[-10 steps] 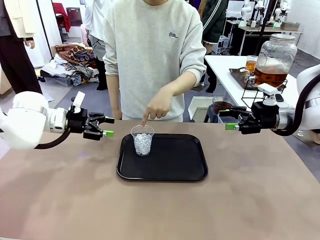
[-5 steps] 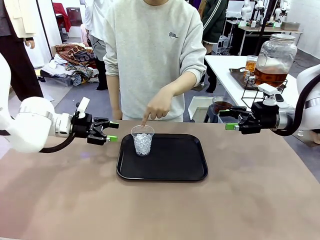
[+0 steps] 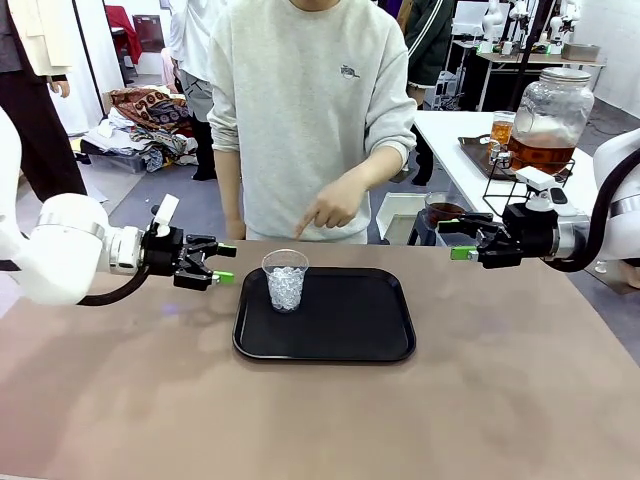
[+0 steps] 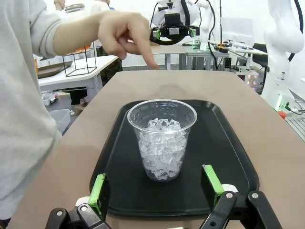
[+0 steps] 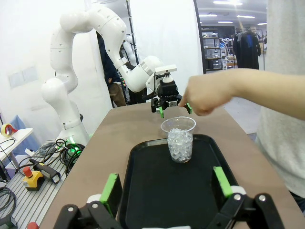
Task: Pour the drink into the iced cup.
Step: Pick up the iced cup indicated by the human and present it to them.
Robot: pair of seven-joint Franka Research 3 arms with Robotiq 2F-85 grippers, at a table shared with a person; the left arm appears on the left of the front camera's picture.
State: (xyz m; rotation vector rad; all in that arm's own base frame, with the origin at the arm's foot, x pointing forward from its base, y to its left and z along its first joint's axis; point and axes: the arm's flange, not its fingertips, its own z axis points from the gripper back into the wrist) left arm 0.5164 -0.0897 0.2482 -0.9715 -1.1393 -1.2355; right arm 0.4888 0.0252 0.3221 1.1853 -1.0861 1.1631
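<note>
Brown counter: iced cup at black tray's far-left corner, left gripper and right gripper both released, drink off-counter in dispenser jar behind the right arm; pre-grasp step, next probably left closes on cup.

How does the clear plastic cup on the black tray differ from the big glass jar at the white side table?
The clear plastic cup holds ice cubes; the large clear glass jar holds amber-brown liquid. The cup is open on top; the jar has a metal lid. The cup stands on the black tray; the jar is over at the white side table. Both are transparent and upright.
</note>
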